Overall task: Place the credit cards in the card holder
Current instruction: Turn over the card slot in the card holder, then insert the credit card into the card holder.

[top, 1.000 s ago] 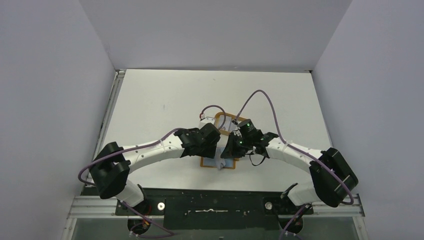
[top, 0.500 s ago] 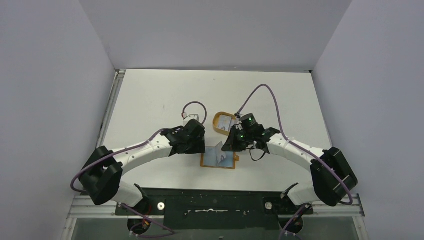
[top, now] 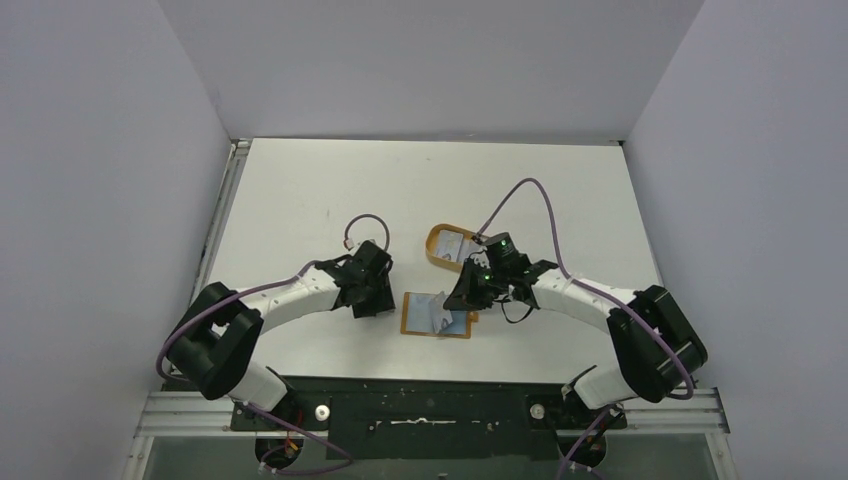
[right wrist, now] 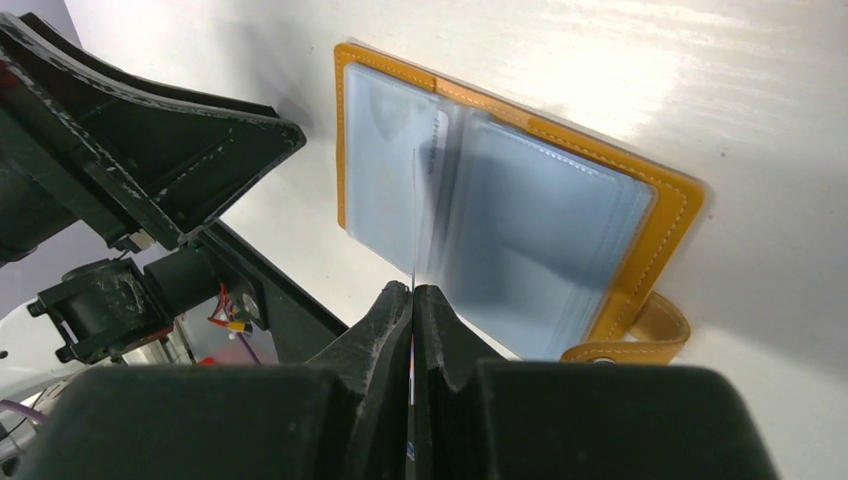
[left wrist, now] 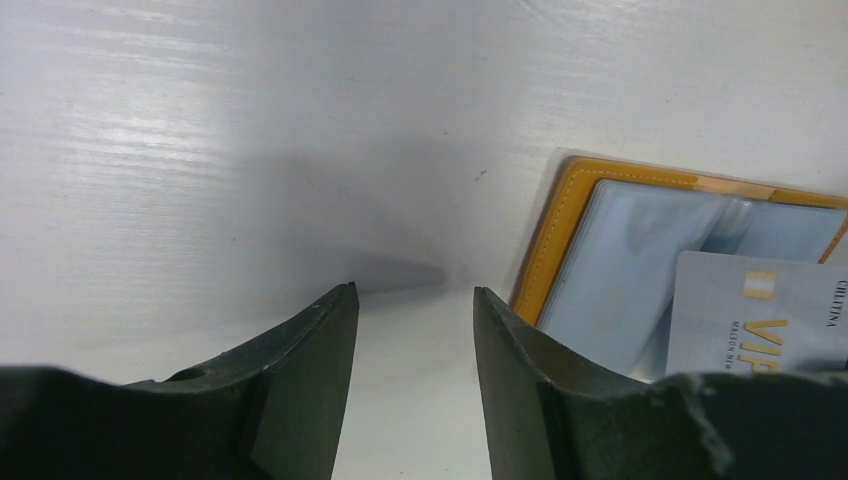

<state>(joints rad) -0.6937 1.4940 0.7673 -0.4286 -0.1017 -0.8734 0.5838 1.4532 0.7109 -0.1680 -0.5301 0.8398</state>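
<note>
Seemingly midway: holder (top: 418, 322) open flat on the table (top: 320, 200), right end effector (right wrist: 412, 288) clamped on one card (left wrist: 760, 320) edge-on over it, not yet slid in, left end effector (left wrist: 415, 295) parted and empty beside the holder, a pale card (top: 453, 243) apparently lying in the tray (top: 429, 245)

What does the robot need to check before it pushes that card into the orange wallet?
1. Grip: right tool shut on the thin rectangular plastic card: ok.
2. Wallet: tan-orange leather bifold card holder lies open, flat: ok.
3. Aim: card edge lined up with a clear sleeve opening: cannot tell, blurred.
4. Clearance: left tool open, empty, beside the holder, not over it: ok.
5. Steadiness: nothing pins the holder down: not ok.
</note>
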